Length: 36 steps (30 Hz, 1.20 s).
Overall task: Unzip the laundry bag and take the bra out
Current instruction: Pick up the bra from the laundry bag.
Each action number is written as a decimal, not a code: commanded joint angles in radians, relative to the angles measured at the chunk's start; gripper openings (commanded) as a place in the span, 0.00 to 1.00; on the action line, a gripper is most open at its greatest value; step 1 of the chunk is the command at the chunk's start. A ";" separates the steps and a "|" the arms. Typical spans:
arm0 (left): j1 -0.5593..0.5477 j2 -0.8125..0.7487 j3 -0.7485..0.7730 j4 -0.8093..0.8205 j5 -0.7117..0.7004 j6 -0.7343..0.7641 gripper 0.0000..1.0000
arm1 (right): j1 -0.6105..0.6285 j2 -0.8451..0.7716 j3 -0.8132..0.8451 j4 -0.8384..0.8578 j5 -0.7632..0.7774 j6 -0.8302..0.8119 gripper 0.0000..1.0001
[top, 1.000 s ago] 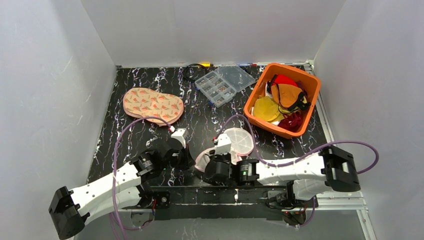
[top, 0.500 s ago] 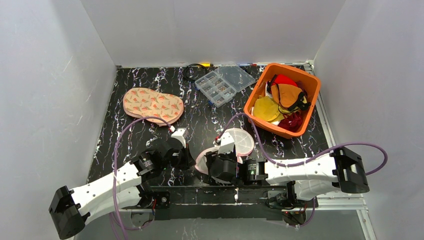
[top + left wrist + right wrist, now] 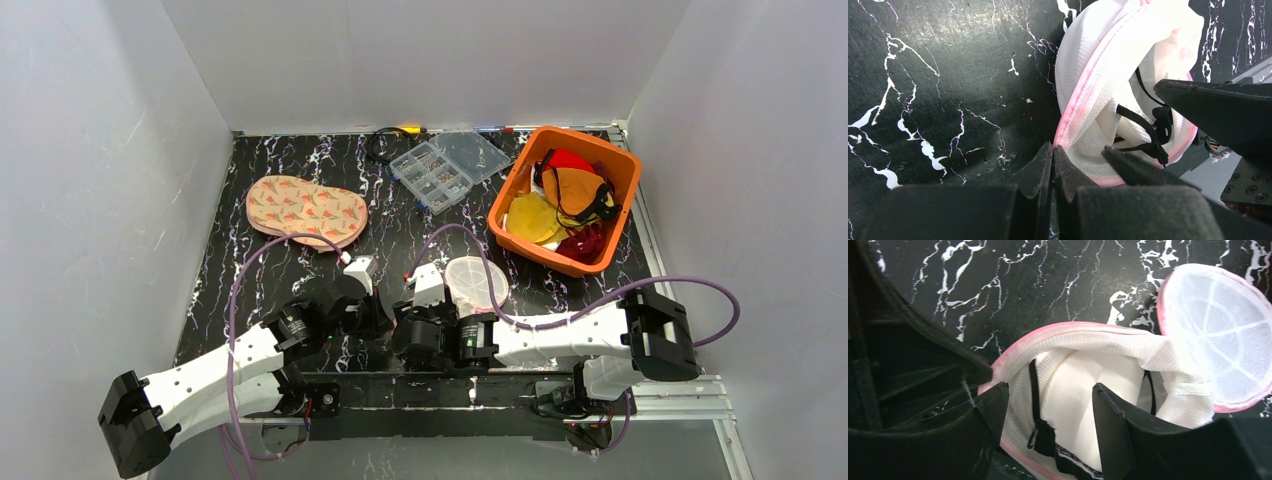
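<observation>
The laundry bag (image 3: 1083, 335) lies unzipped near the table's front edge, its ribbed round lid (image 3: 475, 283) flipped back. A white bra (image 3: 1088, 385) with black straps sits in the open pod. In the left wrist view, my left gripper (image 3: 1053, 152) is shut on the bag's pink zip rim (image 3: 1083, 95) at its near-left edge. My right gripper (image 3: 1050, 400) is open just above the opening. Its fingers (image 3: 993, 410) straddle the bra's cup and black strap without pinching them. In the top view both wrists cover most of the bag.
An orange bin (image 3: 575, 135) of coloured garments stands at the back right. A clear compartment box (image 3: 447, 168) lies open at the back centre beside a black cable (image 3: 380, 148). A patterned beige pad (image 3: 305, 210) lies at the back left.
My right gripper opened wide and shifted slightly, over the bag's opening. The lid still lies flipped back. The left gripper kept its pinch on the rim.
</observation>
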 commanded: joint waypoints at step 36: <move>-0.002 0.012 -0.012 0.002 0.014 -0.004 0.00 | -0.043 0.056 -0.001 -0.023 0.049 0.067 0.66</move>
